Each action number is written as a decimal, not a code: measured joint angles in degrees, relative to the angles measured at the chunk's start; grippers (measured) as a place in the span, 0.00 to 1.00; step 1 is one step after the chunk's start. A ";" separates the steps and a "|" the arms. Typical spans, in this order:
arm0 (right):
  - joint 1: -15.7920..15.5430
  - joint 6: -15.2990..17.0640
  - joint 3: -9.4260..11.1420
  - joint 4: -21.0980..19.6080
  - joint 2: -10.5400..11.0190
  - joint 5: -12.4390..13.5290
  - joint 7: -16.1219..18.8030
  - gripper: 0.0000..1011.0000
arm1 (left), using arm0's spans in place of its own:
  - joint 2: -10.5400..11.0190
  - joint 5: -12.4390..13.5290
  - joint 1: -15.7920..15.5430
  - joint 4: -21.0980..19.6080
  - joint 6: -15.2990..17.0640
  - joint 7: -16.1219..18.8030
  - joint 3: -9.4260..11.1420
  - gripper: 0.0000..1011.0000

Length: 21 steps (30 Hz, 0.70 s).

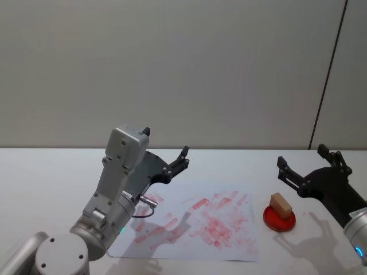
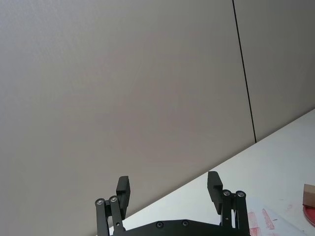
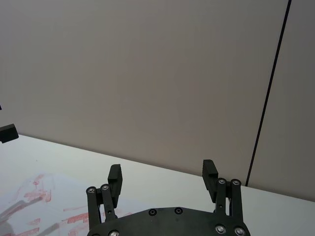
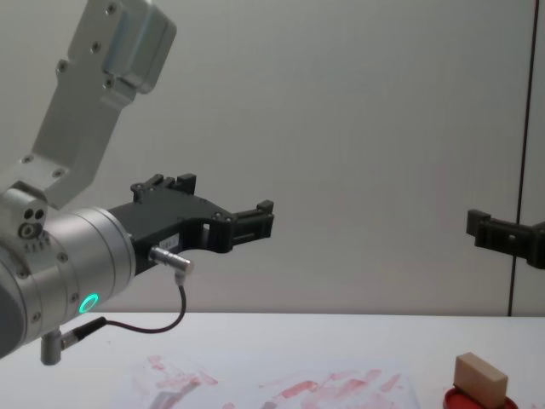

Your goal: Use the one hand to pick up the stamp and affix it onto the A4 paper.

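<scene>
The stamp point(image 1: 281, 205), a small tan block, stands on a round red ink pad point(image 1: 279, 220) at the right of the white table. The A4 paper point(image 1: 200, 224), smeared with red stamp marks, lies flat at the middle. My right gripper point(image 1: 304, 158) hovers open and empty above and just behind the stamp, clear of it. My left gripper point(image 1: 166, 143) is raised over the paper's far left corner, open and empty. From the chest view the stamp point(image 4: 479, 377) sits low at the right, under the right gripper point(image 4: 502, 234). In the left wrist view the stamp point(image 2: 309, 195) shows at the edge.
A plain grey wall stands behind the table, with a dark vertical seam point(image 1: 327, 80) at the right. The left arm's silver housing point(image 1: 123, 172) rises over the near left of the table. Bare tabletop point(image 1: 46, 172) lies to the left of the paper.
</scene>
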 joint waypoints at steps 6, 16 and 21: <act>0.00 0.00 -0.03 -0.02 0.00 0.00 0.00 0.99 | 0.00 0.00 0.00 0.00 0.00 0.00 0.00 0.99; 0.00 0.00 -0.03 -0.02 0.00 -0.02 0.01 0.99 | 0.00 0.00 0.00 0.00 0.00 0.00 0.00 0.99; 0.00 0.01 -0.04 0.00 -0.01 -0.05 0.05 0.99 | 0.00 0.00 0.00 0.00 0.00 0.00 0.00 0.99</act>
